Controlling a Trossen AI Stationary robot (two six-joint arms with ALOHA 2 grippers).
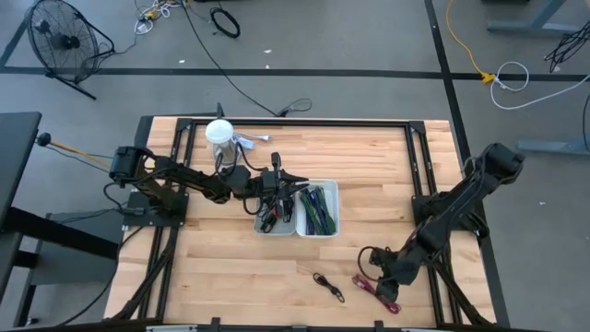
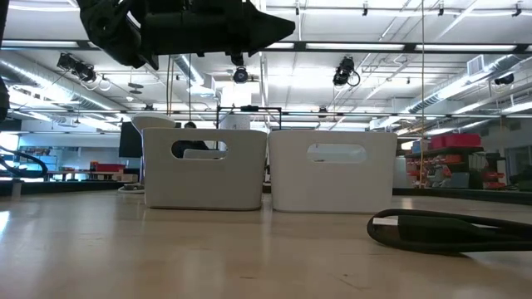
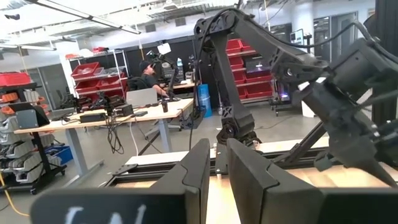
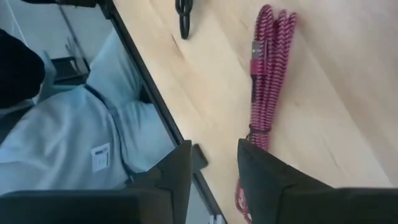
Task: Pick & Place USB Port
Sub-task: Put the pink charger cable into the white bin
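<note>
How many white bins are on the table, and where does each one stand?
2. The left bin holds dark cables, under the left gripper. The right bin touches it and holds green and dark cables. No other bin is on the table.

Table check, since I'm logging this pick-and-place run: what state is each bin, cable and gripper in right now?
Left bin: holds dark cables.
Right bin: holds green and dark cables.
Black cable: loose on the table.
Pink cable: bundled, lying on the table.
Left gripper: above the bins, narrow gap, nothing visibly held.
Right gripper: open, empty, low beside the pink cable.
</note>
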